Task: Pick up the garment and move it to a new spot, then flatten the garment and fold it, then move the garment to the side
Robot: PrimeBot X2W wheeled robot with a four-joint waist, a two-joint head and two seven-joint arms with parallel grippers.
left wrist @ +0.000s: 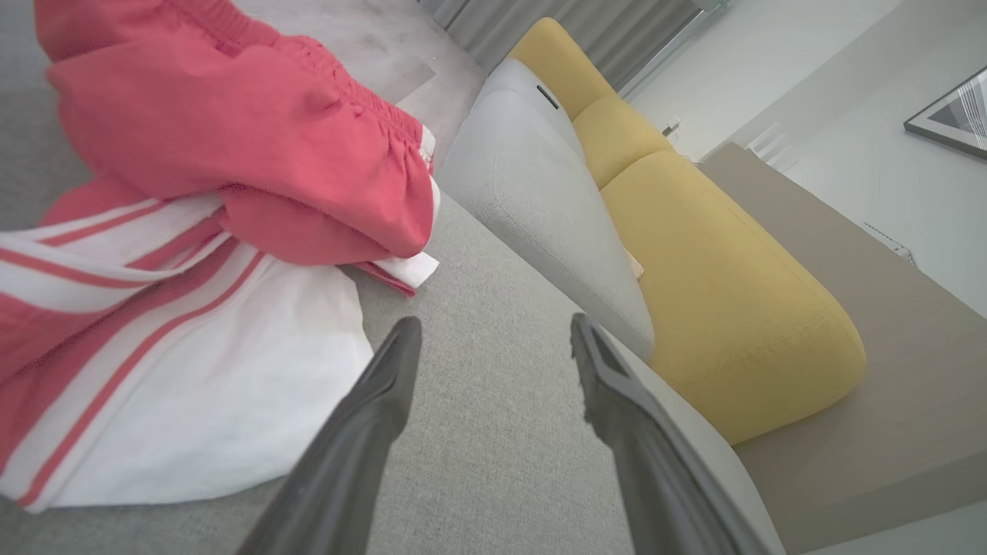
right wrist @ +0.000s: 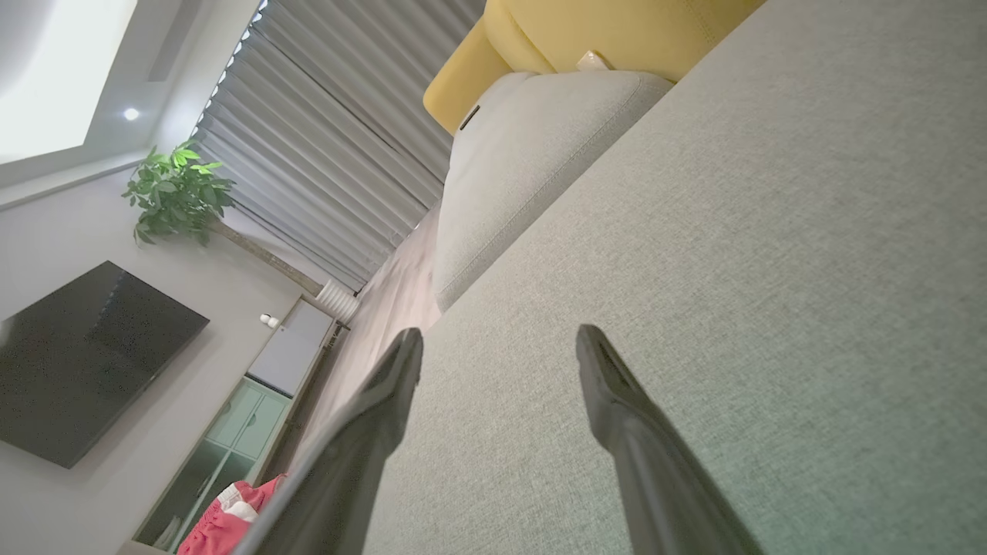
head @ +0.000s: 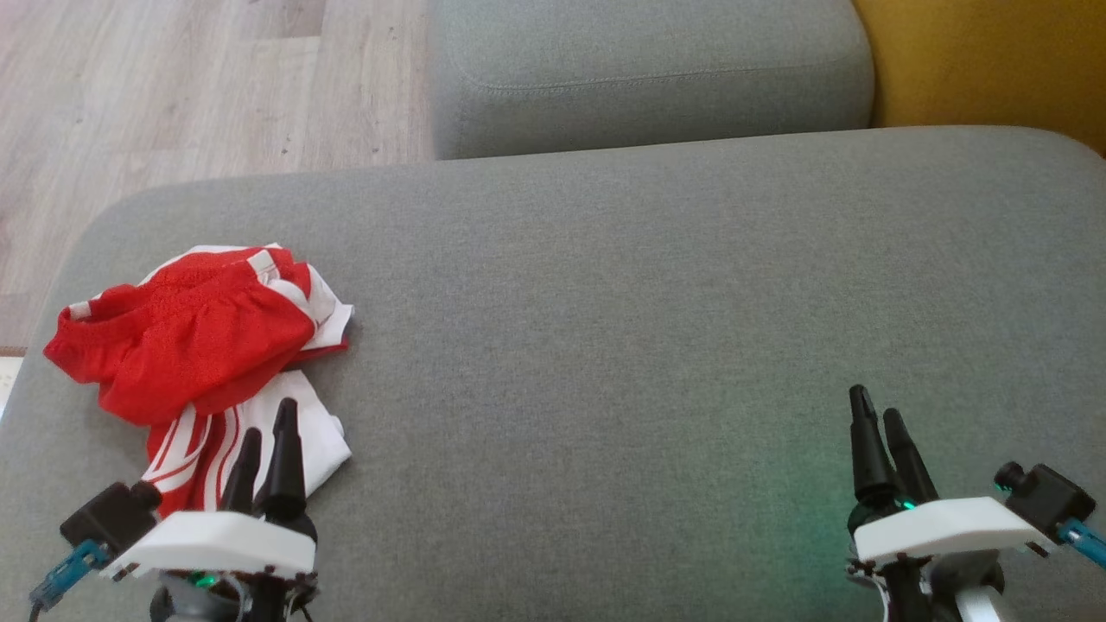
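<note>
The garment (head: 207, 345) is a crumpled pair of red shorts with white stripes and a white panel, lying at the left end of the grey cushion (head: 605, 328). My left gripper (head: 268, 432) hovers at the garment's near edge, open, nothing between its fingers. In the left wrist view the garment (left wrist: 200, 231) lies to the left of the open left gripper (left wrist: 493, 331), over bare grey fabric. My right gripper (head: 877, 415) stands open at the lower right, far from the garment, over bare cushion (right wrist: 732, 270). A red scrap of the garment (right wrist: 227, 524) shows at the right wrist view's bottom left.
A second grey cushion (head: 648, 78) sits behind the main one, with a yellow cushion (head: 985, 60) at the back right. Wooden floor (head: 173, 95) runs along the left and far side. The right wrist view shows a television (right wrist: 85, 362), a plant (right wrist: 173, 193) and curtains (right wrist: 331, 139).
</note>
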